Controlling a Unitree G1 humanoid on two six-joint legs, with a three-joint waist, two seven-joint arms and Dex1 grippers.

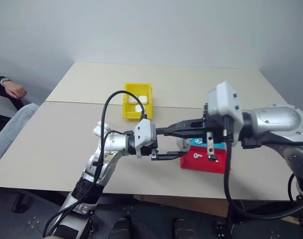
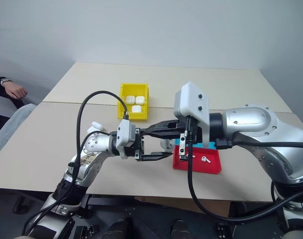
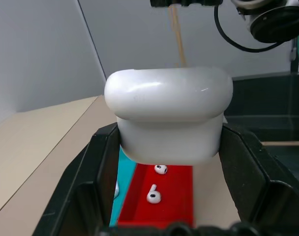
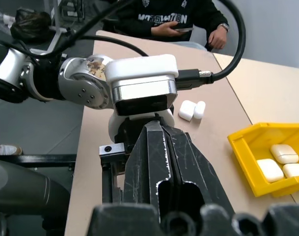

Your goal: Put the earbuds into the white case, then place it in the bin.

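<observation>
Your left hand [image 2: 156,156] pinches the white case [image 3: 169,115] just above the red tray [image 2: 211,167], where two earbuds [image 3: 154,195] lie. Your right hand [image 2: 158,129], fingers pressed together, hovers over the case. Loading seems underway; whether it carries a bud or the lid is open stays hidden. Beyond the tray, the bin [image 2: 122,99] already holds cases.

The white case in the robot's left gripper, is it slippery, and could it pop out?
Probably slippery: the white case looks glossy, with rounded corners. The left gripper pinches only its lower part between two black fingers, so it might squirt out if squeezed unevenly. It looks hard, not squishy, and likely light.
</observation>
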